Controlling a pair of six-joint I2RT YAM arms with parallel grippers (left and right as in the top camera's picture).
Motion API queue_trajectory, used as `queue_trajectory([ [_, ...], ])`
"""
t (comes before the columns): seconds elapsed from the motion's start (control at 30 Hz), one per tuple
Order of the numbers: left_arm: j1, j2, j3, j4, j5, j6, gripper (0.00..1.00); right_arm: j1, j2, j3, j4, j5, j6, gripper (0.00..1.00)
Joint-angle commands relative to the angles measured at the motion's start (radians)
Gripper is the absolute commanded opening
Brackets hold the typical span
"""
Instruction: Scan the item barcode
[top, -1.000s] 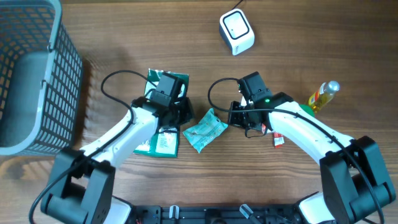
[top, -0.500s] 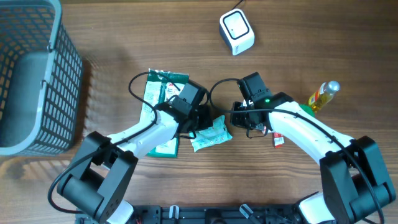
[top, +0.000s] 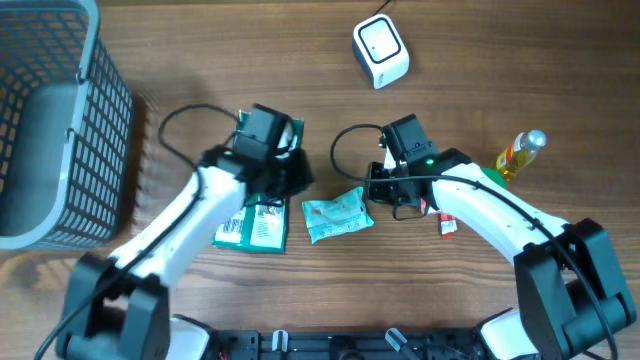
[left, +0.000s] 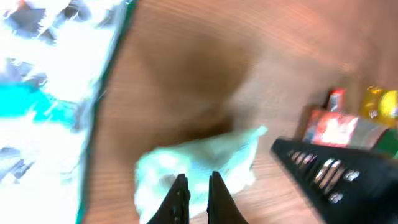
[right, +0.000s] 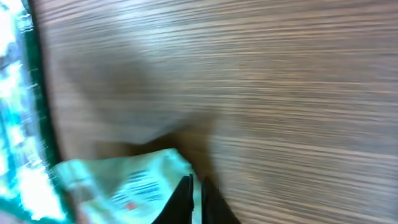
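Your left gripper (left: 196, 186) backs off the packet (top: 338, 216), pinched shut and empty. Your right gripper (right: 193, 191) is closed too, so nothing reaches the scanner (top: 381, 52) yet.

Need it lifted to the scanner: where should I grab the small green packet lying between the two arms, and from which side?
Grip the small green packet by its crinkled corner nearest the right gripper, coming in low from the right. It lies flat on the table, so probably only that edge offers the fingers a bite, and the barcode is left uncovered.
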Motion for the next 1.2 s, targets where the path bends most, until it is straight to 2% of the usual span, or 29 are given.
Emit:
queue_trajectory([
  [0.0, 0.002, 0.000, -0.008, -0.113, 0.026, 0.096, 0.04, -0.001, -0.006, 0.011, 0.027, -0.142, -0.041, 0.04],
  [0.23, -0.021, 0.022, -0.095, -0.126, 0.027, 0.100, 0.04, 0.016, 0.012, -0.003, 0.050, -0.144, -0.015, 0.04],
  [0.47, -0.022, 0.023, -0.136, -0.013, 0.127, 0.087, 0.04, 0.017, 0.057, -0.037, 0.145, -0.200, 0.001, 0.04],
  [0.73, -0.048, 0.033, -0.154, 0.023, 0.127, 0.064, 0.04, 0.018, 0.071, -0.037, 0.157, -0.204, 0.005, 0.04],
  [1.17, -0.089, 0.172, -0.166, 0.086, 0.119, 0.051, 0.04, 0.027, 0.132, -0.037, 0.171, -0.178, 0.010, 0.04],
])
